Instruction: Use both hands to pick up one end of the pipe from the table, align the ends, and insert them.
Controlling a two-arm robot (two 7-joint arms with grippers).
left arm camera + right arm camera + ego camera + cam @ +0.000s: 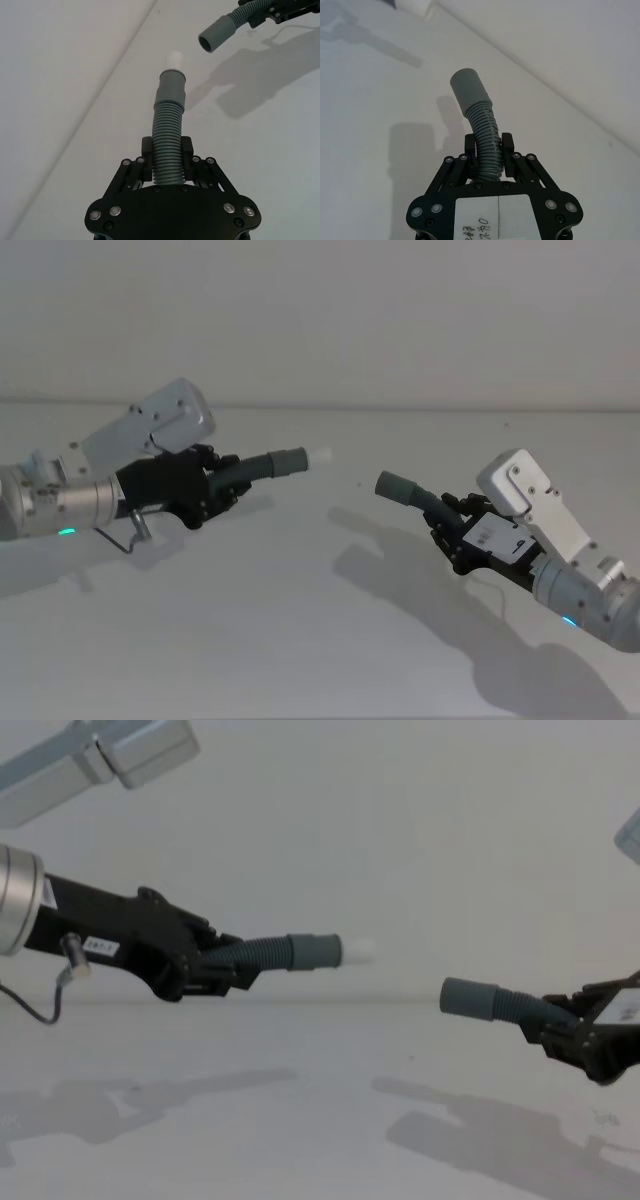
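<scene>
The left hand [222, 480], black and angular, reaches in from the left above the matte white counter [300, 630]. Its two fingers are closed tight on the ribbed part of the left hose piece [250, 469]. This piece is dark grey and corrugated with a slight bend. It ends in a smooth, lighter grey cylindrical left cuff [290, 460], and a short white tip [321, 454] sticks out of the cuff.

The right hand [445, 512] comes in from the right, lower down. Its fingers are likewise clamped on the ribs of the right hose piece [428, 497], which curves more sharply just beyond the grip. The right cuff [395, 484] is smooth and round. In the left wrist view its mouth [209, 42] shows as an open hollow tube. A white label with handwriting sits on the back of this hand in the right wrist view.

Both pieces are held clear of the counter, and soft shadows of the arms and hoses lie on the surface below them. The two cuffs point roughly toward each other across the middle and stay well apart. In the chest view the white tip [358, 951] is higher than the right cuff [468, 997], so the ends are not level. The left piece lies close to horizontal, while the right one tilts up toward the centre. Both arms behind the hands are silver-grey metal.
</scene>
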